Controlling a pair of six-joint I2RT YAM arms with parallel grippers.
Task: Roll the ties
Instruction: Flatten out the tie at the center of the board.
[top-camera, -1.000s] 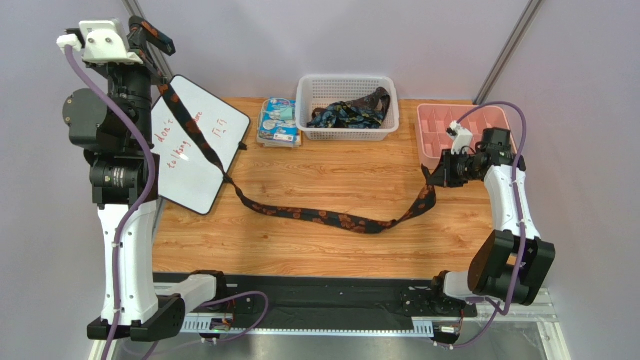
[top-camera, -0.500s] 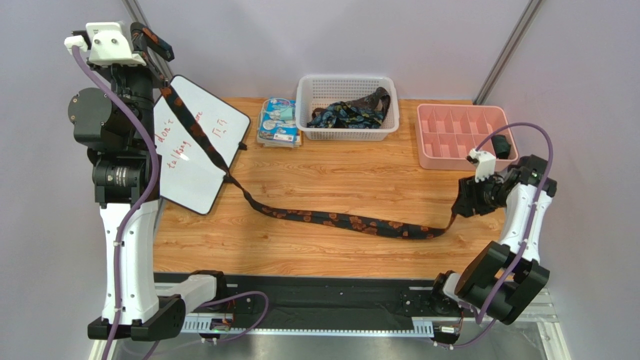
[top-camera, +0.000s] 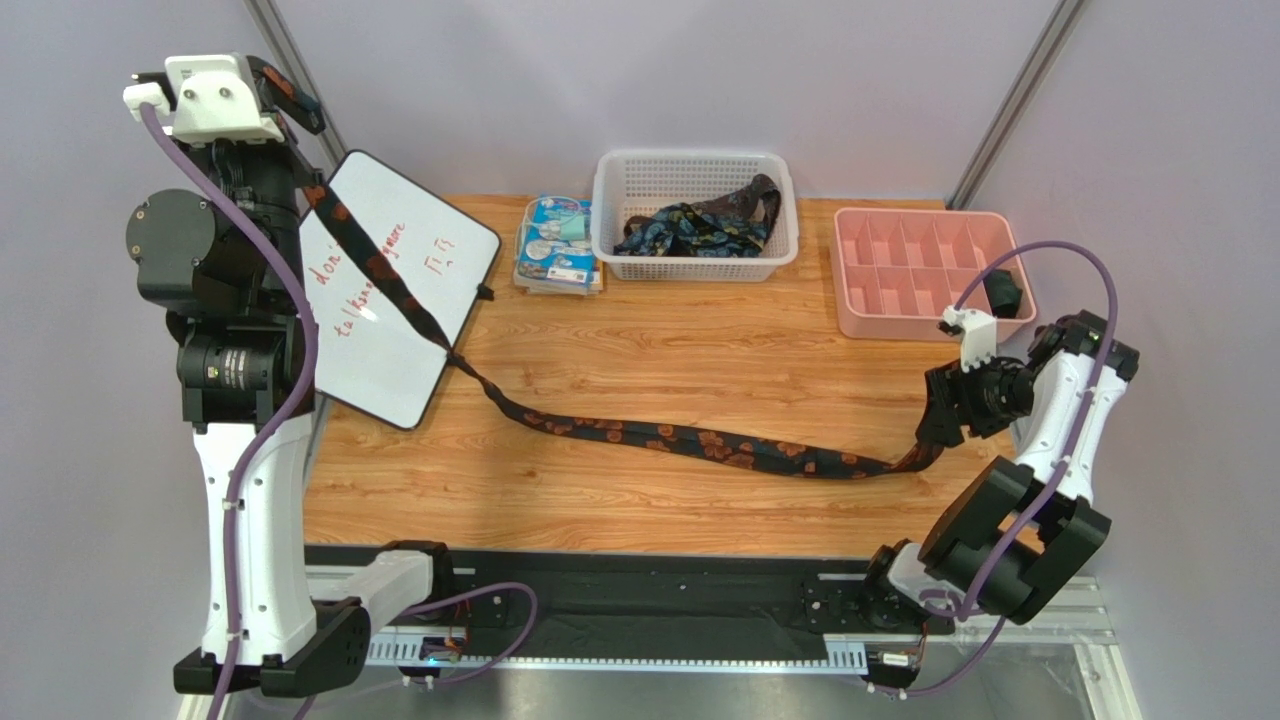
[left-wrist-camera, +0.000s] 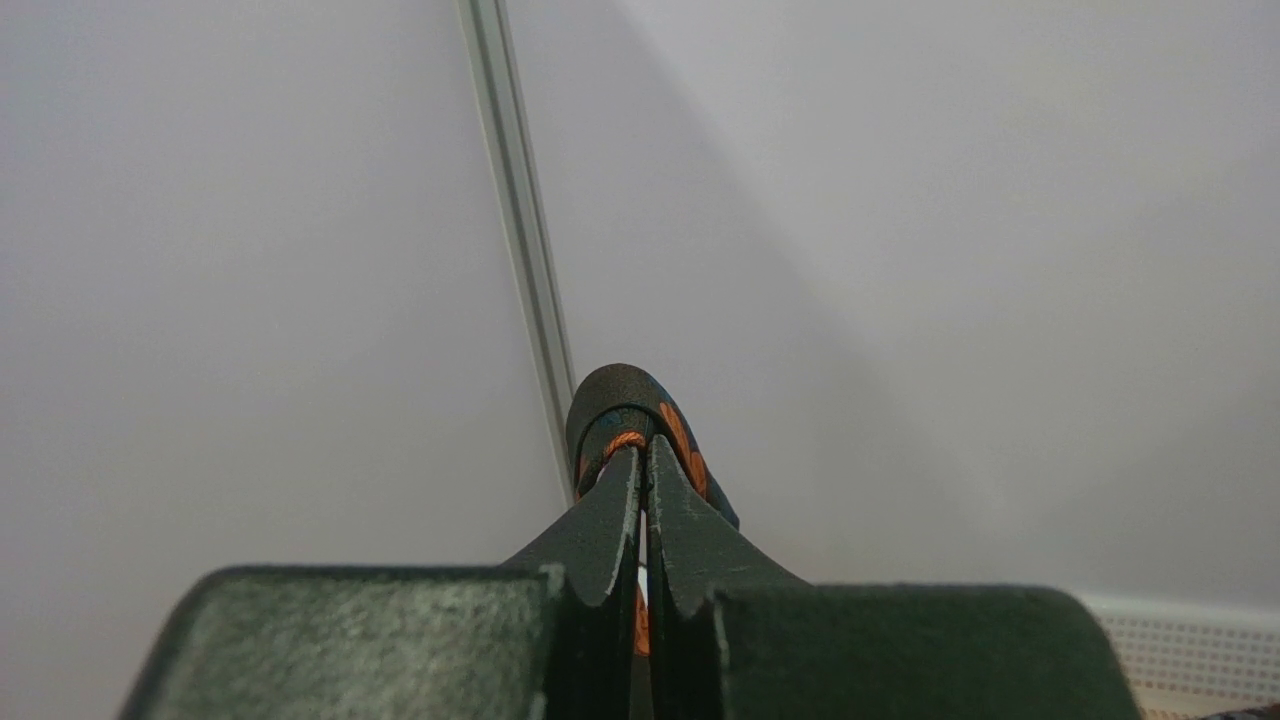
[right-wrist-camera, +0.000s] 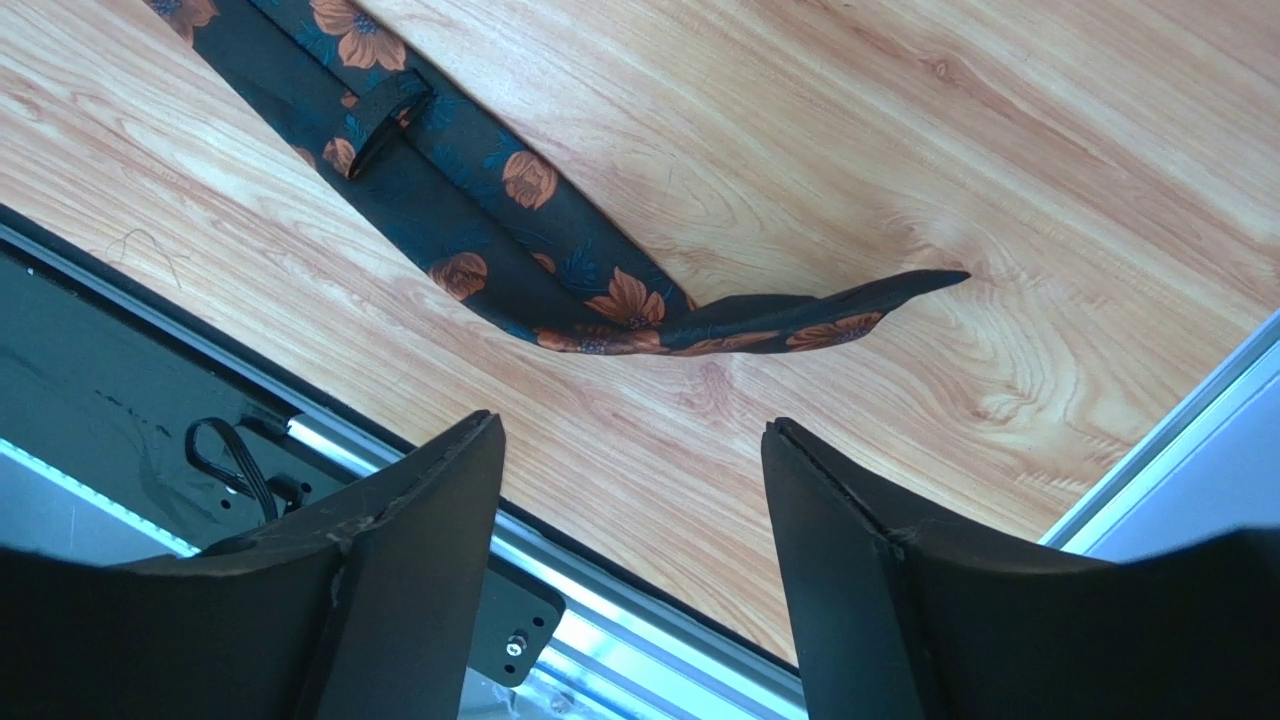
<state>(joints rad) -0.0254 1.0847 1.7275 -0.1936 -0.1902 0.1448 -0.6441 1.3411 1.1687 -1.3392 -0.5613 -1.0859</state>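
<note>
Left gripper (left-wrist-camera: 643, 510) is raised high at 10 o'clock of the top view, jaws pinched tight on one end of the tie (top-camera: 706, 443), with a fabric loop poking out past the tips. From there the tie drops across the whiteboard (top-camera: 383, 323) and lies flat on the table (top-camera: 676, 345), long axis roughly 9 to 3 o'clock, sagging toward 4.

Right gripper (right-wrist-camera: 631, 432) has its jaws well apart and holds nothing. In the wrist view the tie's free end lies on the wood at 12 o'clock from the jaws, not touching them. Its folded tip points to 3 o'clock and the strip runs off to 10 o'clock.

The right arm is much the nearer to that end, so the roll probably starts there. More ties (top-camera: 699, 225) sit in the basket (top-camera: 619, 173) at 12 o'clock.
</note>
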